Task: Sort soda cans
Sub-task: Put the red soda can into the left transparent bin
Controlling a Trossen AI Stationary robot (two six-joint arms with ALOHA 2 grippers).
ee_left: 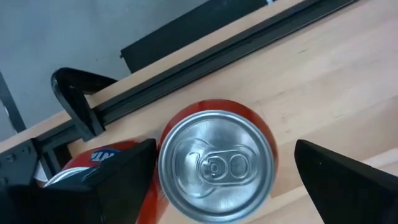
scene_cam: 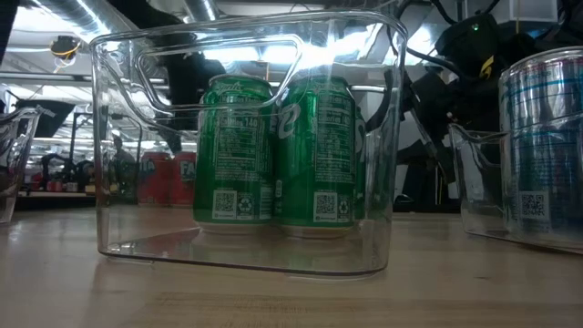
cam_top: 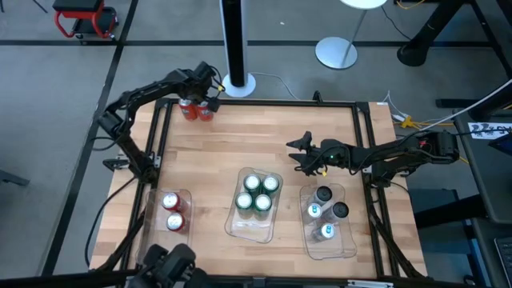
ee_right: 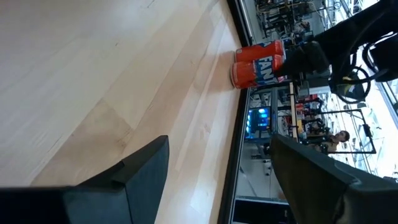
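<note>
Two red soda cans (cam_top: 197, 111) stand upright on the table's far left corner. My left gripper (cam_top: 200, 98) hangs open over them, pointing down. In the left wrist view its fingers (ee_left: 118, 180) flank one red can's silver top (ee_left: 216, 165) without touching it, and the second red can (ee_left: 93, 160) shows behind one finger. My right gripper (cam_top: 304, 152) hovers open and holds nothing over the table's right middle. Clear trays at the near side hold sorted cans: two red (cam_top: 174, 212), several green (cam_top: 258, 194), several silver-grey (cam_top: 326, 212).
The three clear trays (cam_top: 254, 228) sit in a row along the near edge. A black frame rail (ee_left: 205, 56) runs close behind the two loose red cans. Bare wood (cam_top: 240, 136) lies between the far cans and the trays. The middle tray (scene_cam: 246, 246) fills the low view.
</note>
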